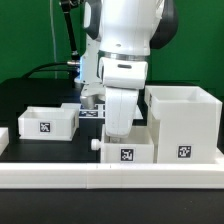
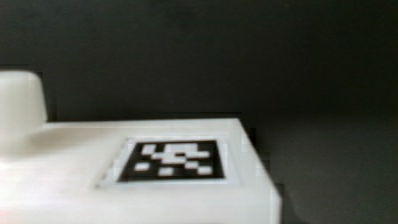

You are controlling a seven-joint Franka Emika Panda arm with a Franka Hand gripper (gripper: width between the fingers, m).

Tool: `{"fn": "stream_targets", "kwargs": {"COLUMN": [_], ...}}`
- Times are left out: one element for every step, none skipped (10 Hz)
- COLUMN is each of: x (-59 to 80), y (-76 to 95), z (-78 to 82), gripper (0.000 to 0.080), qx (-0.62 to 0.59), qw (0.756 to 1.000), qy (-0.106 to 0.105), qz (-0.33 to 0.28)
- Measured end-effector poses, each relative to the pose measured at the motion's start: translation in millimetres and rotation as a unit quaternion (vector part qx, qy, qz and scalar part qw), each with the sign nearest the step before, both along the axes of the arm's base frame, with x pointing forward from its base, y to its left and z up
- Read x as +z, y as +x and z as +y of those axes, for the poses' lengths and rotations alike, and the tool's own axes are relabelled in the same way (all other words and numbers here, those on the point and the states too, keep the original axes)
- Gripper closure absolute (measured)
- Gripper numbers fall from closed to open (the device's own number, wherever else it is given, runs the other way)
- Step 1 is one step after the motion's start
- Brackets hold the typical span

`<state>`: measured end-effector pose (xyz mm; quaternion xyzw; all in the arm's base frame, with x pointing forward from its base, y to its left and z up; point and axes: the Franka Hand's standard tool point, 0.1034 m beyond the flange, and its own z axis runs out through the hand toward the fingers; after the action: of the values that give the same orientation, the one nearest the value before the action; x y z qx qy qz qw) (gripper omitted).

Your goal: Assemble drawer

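The tall white housing (image 1: 183, 125) stands at the exterior view's right, its tag facing forward. One low white tray (image 1: 45, 122) sits at the exterior view's left. The second tray (image 1: 127, 150) sits in the middle by the front rail, with its knob (image 1: 95, 144) on its side. My gripper (image 1: 120, 132) is lowered straight onto this tray's back part, and its fingertips are hidden behind the tray wall. The wrist view shows this tray's tagged face (image 2: 175, 160) and its knob (image 2: 15, 100) very close, with no fingers distinguishable.
A long white rail (image 1: 110, 178) runs along the table's front edge, right before the middle tray. The marker board (image 1: 91, 113) lies behind, between the left tray and my arm. Black cables hang at the back left.
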<state>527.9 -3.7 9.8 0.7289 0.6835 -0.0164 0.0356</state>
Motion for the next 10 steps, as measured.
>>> {"fn": "stream_targets", "kwargs": {"x": [0.0,-0.1,-0.2,-0.2,-0.1,-0.6,-0.5,-0.6,-0.2,-0.3], "y": [-0.2,-1.4,-2.0,-2.2,-1.3,-0.6,-0.5,-0.9,-1.7,-2.0], "z": [0.9,6.5,8.2,7.3,5.6,3.4,3.4,2.9,1.2,4.4], "gripper": [0.0757,0.0757,0.0757,0.0757,0.0757,0.0757,0.0757,0.0757,0.0757,0.0757], "qx": [0.002,0.011,0.008,0.009,0.009,0.007,0.006,0.006,0.005,0.008], "qw": [1.000,1.000,1.000,1.000,1.000,1.000,1.000,1.000,1.000,1.000], "qy": [0.000,-0.001,-0.002,-0.005,-0.007,-0.007,-0.007,-0.007,-0.011,-0.010], "qz": [0.000,0.001,0.002,0.006,0.011,0.011,0.010,0.012,0.022,0.022]}}
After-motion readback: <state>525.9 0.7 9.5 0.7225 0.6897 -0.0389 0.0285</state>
